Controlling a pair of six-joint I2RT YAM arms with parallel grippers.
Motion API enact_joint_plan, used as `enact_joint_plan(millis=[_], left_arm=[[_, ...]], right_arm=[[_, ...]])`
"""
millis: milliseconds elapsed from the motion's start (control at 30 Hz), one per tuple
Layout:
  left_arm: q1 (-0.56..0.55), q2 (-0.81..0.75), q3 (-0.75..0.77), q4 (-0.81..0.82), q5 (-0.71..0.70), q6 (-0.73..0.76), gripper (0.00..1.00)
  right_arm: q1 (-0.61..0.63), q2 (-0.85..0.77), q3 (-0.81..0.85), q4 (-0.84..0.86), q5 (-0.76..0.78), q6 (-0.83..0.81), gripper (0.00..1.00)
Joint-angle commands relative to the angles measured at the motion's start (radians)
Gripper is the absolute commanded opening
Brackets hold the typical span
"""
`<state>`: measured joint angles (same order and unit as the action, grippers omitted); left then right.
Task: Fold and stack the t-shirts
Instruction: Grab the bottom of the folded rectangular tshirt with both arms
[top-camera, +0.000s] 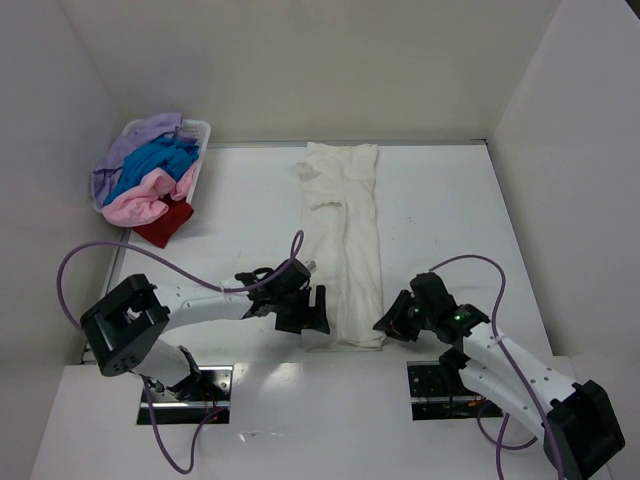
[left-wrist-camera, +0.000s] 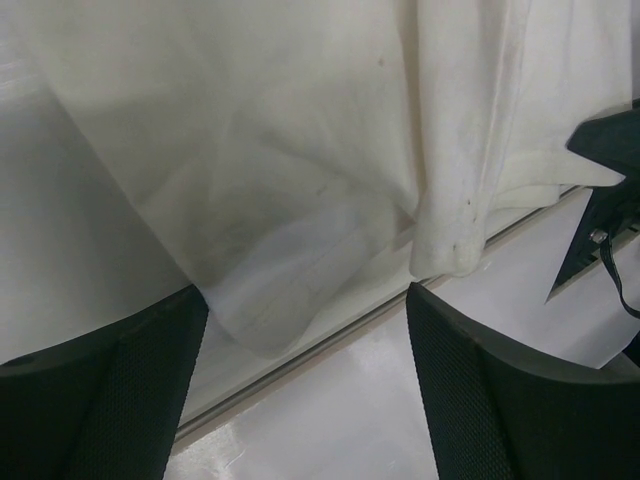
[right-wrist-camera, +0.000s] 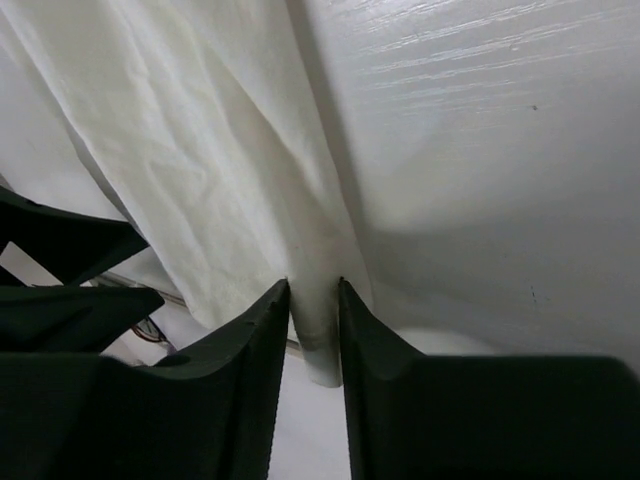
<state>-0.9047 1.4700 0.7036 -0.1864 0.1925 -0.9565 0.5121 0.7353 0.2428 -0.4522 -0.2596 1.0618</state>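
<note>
While pinching the near right corner of the hem, the right gripper (right-wrist-camera: 313, 287) is pressing its two black fingers almost together, with a thin fold of cloth caught between them. Across from it, the left gripper (left-wrist-camera: 305, 300) is hovering at the near left corner with its fingers spread wide; the hem is lying in the gap between them, not yet held. Both are working on the cream shirt (top-camera: 345, 230), which is lying in the middle of the white table (top-camera: 440, 220) as a long narrow strip, sides folded in, collar end far from the arms and hem at the table's near edge. Its surface is wrinkling in places, and the left corner is lying flat, with a rolled fold ending nearer the middle of the hem. Well apart, at the far left corner, a white basket (top-camera: 203, 130) is holding a heap of coloured shirts (top-camera: 150, 180), lilac, blue and pink, with a red one spilling over the near rim onto the table. Judging from this, the next move is likely closing both grippers on the hem and shifting it only slightly. The risk is an uneven pull: the right side is gripping only a slim edge, perhaps a single layer, so the folded layers could be slipping apart or the cloth sliding out. If the left fingers are closing beside the corner rather than around it, one side would be moving alone, twisting the strip and undoing the side folds.
</note>
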Motion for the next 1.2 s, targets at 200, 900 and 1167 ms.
enact_joint_plan(millis=[200,900,1167], left_arm=[[-0.003,-0.026,-0.039,-0.065,-0.013,-0.05,0.77],[-0.022,0.0,-0.012,-0.099,-0.067,-0.06,0.0],[-0.022,-0.112,0.109,-0.215,-0.09,-0.033,0.0]], right_arm=[[0.042,0.033,-0.005,0.102,-0.017,0.038,0.22],[0.131,0.216,0.15,0.115,0.102,0.04,0.0],[0.131,0.251,0.283,0.055,0.149,0.02,0.0]])
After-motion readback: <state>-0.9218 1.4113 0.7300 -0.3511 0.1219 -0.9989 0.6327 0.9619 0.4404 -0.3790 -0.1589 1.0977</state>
